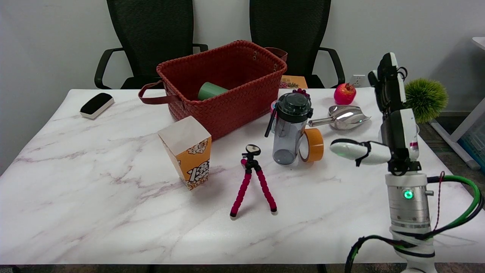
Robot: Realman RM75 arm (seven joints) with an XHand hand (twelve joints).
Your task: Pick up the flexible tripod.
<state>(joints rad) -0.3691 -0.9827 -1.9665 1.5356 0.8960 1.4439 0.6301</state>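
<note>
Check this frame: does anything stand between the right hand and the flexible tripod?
Nothing visible does. The right hand is raised at the table's right side, and bare marble separates it from the flexible tripod. The water bottle and tape roll stand behind that line.
</note>
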